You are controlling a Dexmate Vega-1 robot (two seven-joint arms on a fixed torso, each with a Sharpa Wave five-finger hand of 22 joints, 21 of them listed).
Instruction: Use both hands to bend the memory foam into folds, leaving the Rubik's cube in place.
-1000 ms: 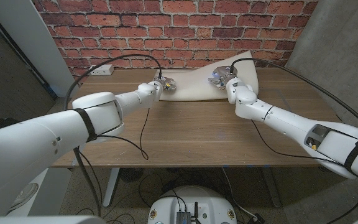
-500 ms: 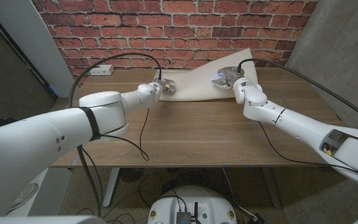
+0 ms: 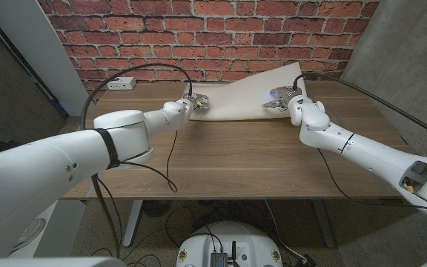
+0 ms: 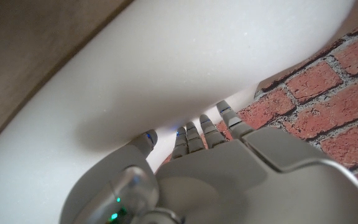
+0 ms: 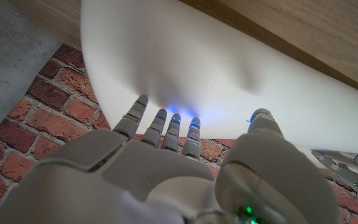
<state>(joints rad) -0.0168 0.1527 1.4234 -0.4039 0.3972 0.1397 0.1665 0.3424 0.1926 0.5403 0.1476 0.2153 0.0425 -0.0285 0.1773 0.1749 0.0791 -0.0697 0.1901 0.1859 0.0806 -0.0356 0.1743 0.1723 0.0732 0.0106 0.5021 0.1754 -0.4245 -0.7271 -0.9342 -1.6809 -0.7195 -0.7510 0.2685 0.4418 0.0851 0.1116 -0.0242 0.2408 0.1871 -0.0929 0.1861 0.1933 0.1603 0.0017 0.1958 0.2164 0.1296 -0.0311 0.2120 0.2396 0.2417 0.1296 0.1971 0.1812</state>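
**Open hands at both foam ends, right end raised**

The memory foam (image 3: 247,96) lies at the table's (image 3: 236,159) far edge against the brick wall (image 3: 213,30). The left hand (image 3: 196,103) is open low at its left end. The right hand (image 3: 281,100) is open at the right end, with that corner tilted upward, apparently to start a bend. No Rubik's cube can be made out.

White memory foam (image 3: 237,99) lies on a brown wooden table (image 3: 228,159) before a red brick wall (image 3: 221,30).
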